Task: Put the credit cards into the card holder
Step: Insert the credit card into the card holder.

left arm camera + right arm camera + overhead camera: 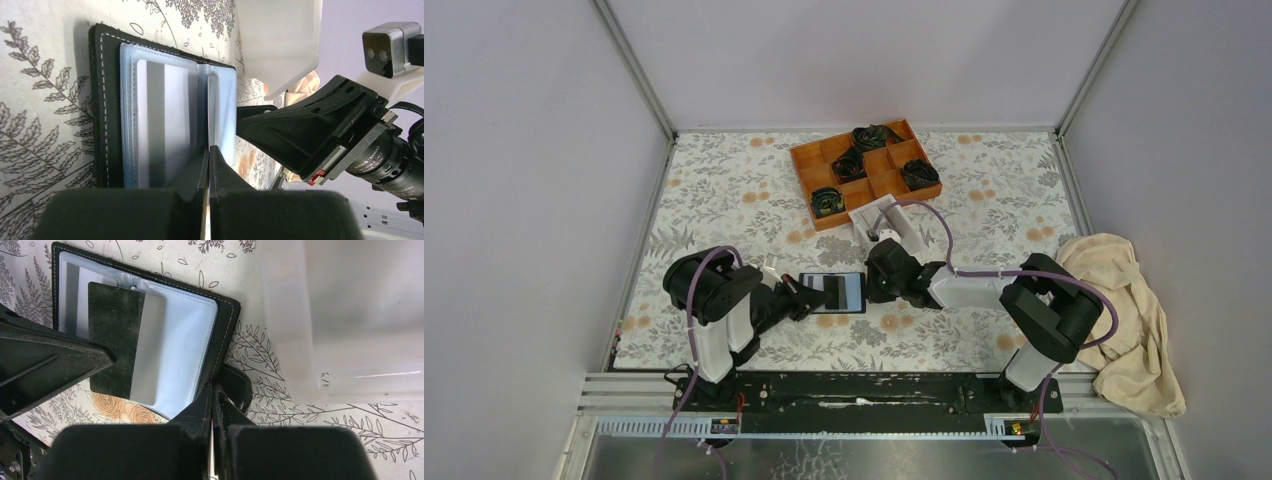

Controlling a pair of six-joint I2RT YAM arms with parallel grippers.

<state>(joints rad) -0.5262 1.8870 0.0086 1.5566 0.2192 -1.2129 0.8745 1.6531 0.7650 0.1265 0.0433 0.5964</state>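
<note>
The black card holder [852, 293] lies open on the floral table between my two grippers, its bluish-grey pockets facing up [165, 115] [185, 350]. My left gripper [809, 298] [209, 148] is shut on a credit card [212, 110], which shows edge-on in the left wrist view. In the right wrist view the card [147, 347] is mostly black with a grey band and sits over the holder's left pockets. My right gripper [872, 285] [212, 389] is shut on the holder's right cover edge, by the clasp strap. No stack of cards shows.
A white open-top box [894, 225] [350, 315] stands just behind the holder. An orange compartment tray [864, 170] with dark bundles sits at the back. A beige cloth [1124, 310] lies at the right edge. Grey walls enclose the table.
</note>
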